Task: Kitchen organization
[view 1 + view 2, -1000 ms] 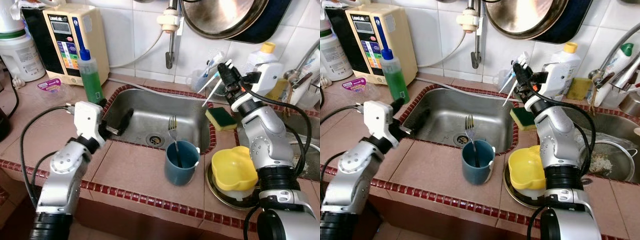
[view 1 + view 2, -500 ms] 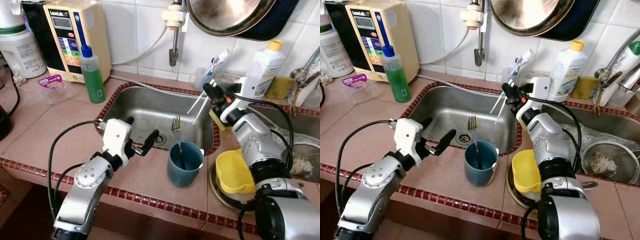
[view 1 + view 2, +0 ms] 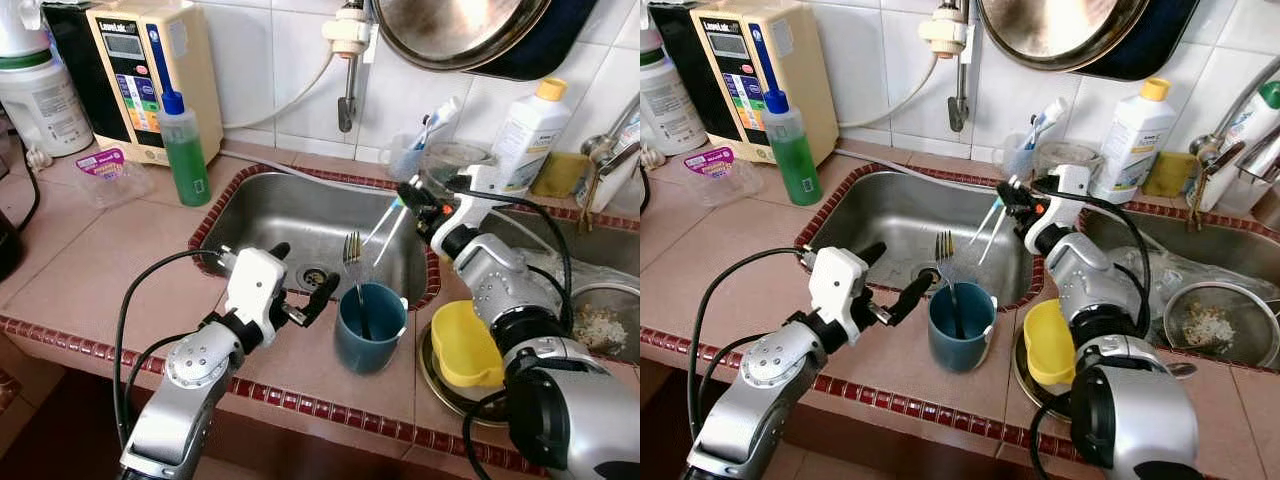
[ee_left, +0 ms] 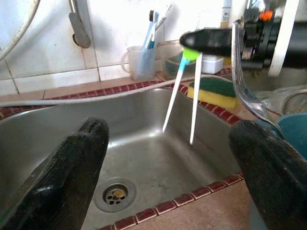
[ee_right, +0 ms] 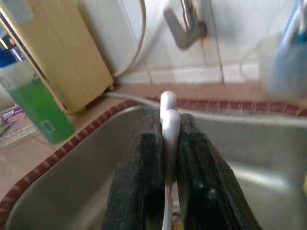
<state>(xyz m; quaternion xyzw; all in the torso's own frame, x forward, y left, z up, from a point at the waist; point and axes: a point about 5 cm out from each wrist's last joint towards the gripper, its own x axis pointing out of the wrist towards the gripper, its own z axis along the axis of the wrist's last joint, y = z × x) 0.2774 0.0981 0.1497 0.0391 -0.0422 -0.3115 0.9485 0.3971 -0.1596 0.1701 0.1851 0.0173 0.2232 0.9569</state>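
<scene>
Right gripper [image 3: 1012, 198] is out over the sink [image 3: 880, 225], fingers [image 5: 144, 191] clamped on two thin white sticks [image 3: 988, 222] with a green bit at the grip; look like toothbrushes held by the head end, can't confirm. They hang tilted down over the basin, not touching it. Left gripper [image 3: 300, 285] sits low at the sink's front rim, fingers [image 4: 72, 167] spread wide, nothing between them, just left of the mug. Blue mug [image 3: 365, 325] stands on the tiled counter [image 3: 110, 260] at the sink's front edge, a metal fork [image 3: 350, 262] upright in it, tines up. Yellow bowl [image 3: 462, 342] tilted in a metal dish [image 3: 1025, 385] right of the mug. Sponge [image 4: 213, 92] on the sink's right rim, behind the held sticks. Clear cup with toothbrushes [image 3: 1025, 150] on the back ledge by the wall, white bottle [image 3: 1125, 140] beside it. Green soap bottle [image 3: 182, 150] at the back left corner, in front of the beige water unit [image 3: 140, 70]. Tap spout [image 3: 345, 100] above the basin's back edge.
</scene>
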